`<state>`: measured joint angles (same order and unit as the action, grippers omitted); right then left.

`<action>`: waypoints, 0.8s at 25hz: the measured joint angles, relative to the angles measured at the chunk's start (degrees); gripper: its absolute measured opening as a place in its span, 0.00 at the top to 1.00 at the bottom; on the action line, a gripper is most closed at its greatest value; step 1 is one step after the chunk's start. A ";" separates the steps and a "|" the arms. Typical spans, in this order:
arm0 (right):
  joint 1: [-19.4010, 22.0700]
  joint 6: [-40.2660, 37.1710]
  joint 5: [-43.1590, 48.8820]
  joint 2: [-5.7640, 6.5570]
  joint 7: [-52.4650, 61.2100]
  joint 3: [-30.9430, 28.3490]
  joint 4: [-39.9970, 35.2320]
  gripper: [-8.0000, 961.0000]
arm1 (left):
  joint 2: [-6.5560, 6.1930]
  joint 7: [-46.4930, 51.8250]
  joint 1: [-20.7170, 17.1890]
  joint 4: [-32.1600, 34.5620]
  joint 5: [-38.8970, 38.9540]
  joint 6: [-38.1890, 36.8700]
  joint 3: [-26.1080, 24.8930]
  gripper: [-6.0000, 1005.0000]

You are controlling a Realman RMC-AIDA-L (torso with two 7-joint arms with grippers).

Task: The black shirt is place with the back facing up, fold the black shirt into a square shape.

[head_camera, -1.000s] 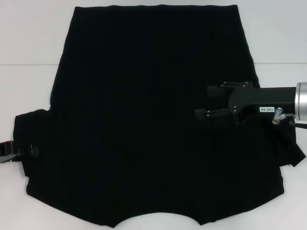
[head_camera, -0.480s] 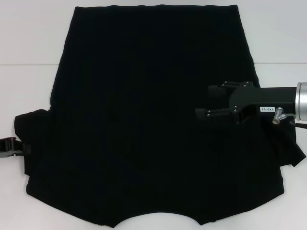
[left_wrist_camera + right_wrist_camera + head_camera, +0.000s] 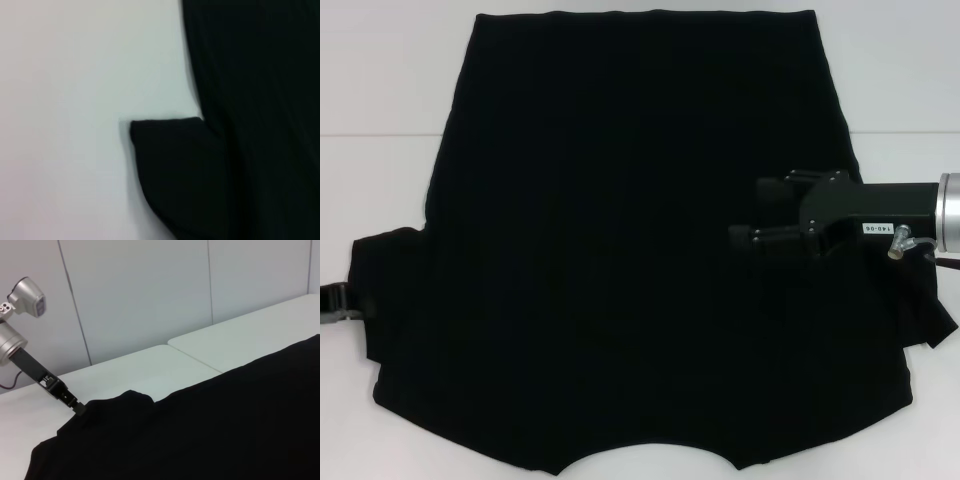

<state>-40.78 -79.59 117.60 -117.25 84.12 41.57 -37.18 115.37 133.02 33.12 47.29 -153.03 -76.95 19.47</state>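
Left arm closing on the sleeve, right arm holding over the shirt

You'll see the black shirt spread flat on the white table, neckline nearest the robot. The left gripper has slid outward from the left sleeve since a second ago, now just at its edge; its fingers are shut. The right gripper has barely shifted, fingers apart and holding nothing. No fold shows yet, so the sleeve fold looks unstarted or being retried
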 joint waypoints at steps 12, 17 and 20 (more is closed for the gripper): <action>-0.13 0.41 0.00 -0.11 0.35 -0.09 0.00 0.04 | -0.67 0.08 0.19 0.53 -0.07 8.42 -0.76 0.98; -0.22 0.41 0.00 -0.22 0.39 -0.09 0.00 0.04 | -0.94 -0.08 0.72 0.50 -0.22 10.49 -0.67 0.98; -0.26 0.36 0.00 -0.26 0.46 -0.09 0.00 0.04 | -1.10 -0.16 1.08 0.50 -0.94 12.16 -0.65 0.98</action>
<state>-41.04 -79.23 117.60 -117.51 84.57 41.48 -37.18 114.27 132.86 34.21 47.79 -153.96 -64.80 18.82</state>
